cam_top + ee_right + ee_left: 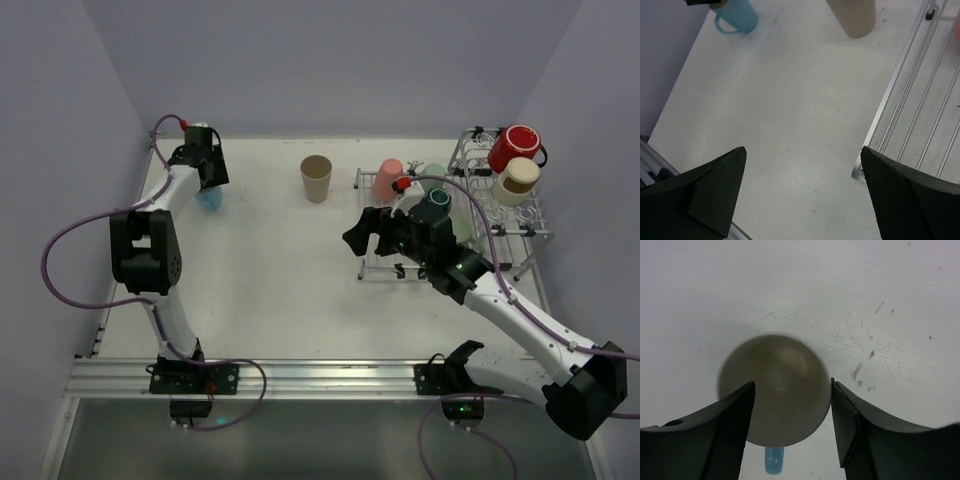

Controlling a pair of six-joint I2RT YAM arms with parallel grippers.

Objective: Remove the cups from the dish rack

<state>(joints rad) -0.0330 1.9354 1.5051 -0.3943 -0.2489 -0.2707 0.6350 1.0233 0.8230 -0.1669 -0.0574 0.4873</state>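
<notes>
1. Silver wire dish rack [510, 232], at the right of the worktop [270, 280], holds six cups: pink [387, 180], two sage green [433, 175], dark teal [437, 205], red [514, 147] and cream [518, 180].
2. Two cups are out: a beige tumbler [316, 178] at far centre and a light blue mug [777, 390] at far left.
3. Left pincer [792, 384] hovers over the blue mug, fingers parted, apparently gripping nothing. Right pincer [803, 150] gapes wide and empty by the rack's left edge.
4. The blue mug stands upright, pale inside, its handle jutting from under the rim.
</notes>
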